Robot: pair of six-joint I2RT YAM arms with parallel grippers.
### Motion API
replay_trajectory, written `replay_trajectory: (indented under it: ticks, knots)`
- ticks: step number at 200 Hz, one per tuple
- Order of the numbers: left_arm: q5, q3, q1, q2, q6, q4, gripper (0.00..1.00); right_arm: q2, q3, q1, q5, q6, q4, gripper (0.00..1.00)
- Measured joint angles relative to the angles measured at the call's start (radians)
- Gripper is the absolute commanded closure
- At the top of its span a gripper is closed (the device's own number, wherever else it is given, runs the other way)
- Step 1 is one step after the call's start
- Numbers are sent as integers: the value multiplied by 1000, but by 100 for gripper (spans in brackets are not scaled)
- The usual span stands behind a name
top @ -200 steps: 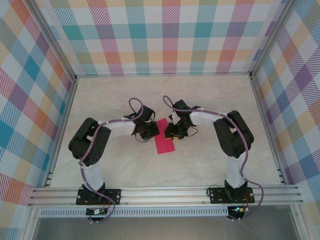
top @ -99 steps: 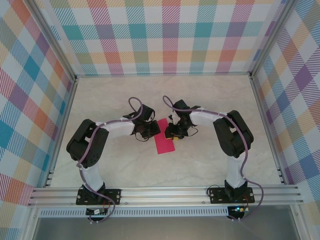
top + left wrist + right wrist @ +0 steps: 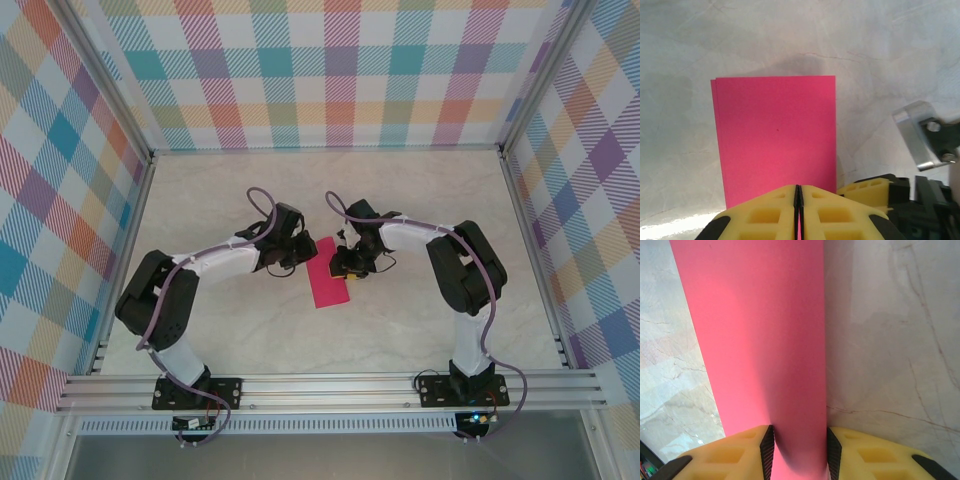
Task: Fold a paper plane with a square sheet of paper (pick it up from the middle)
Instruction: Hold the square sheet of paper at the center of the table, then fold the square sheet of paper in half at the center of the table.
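Well, the pink paper (image 3: pixel 328 282) lay flat on the table (image 3: pixel 430 210), about in the middle, between my two claws. It was folded in half, so it made a long shape and not a square. From my left wrist I saw the paper (image 3: pixel 775 135) in two layers. A thin strip of the lower layer peeked out along one long side, so the layers did not quite match there.

My left claw (image 3: pixel 303 258) sat at the left side of the paper. Its two yellow fingers (image 3: pixel 735 215) were pressed tight together, with just a thin dark line between them. The near edge of the paper ran under their tips. I could not tell if a bit of paper was caught in that line.

My right claw (image 3: pixel 345 267) sat at the right side of the paper. From my right wrist, its fingers (image 3: pixel 725 455) stood apart, and the paper (image 3: pixel 765 340) showed in the gap between the black pads. One long edge ran right beside one pad. I could not tell if the pads squeezed the paper or just rested on it.

The table was pale and looked like marble. Checked walls (image 3: pixel 330 60) in many colours stood around it.
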Motion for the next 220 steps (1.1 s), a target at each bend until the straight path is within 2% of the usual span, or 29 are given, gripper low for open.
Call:
replay_trajectory:
  ticks: [176, 220]
  knots:
    - [49, 0, 0, 140, -2, 23, 93, 18, 25, -2, -4, -8, -29, 62]
    - [45, 2, -1, 141, -3, 19, 93, 12, 32, -2, -8, -7, -37, 56]
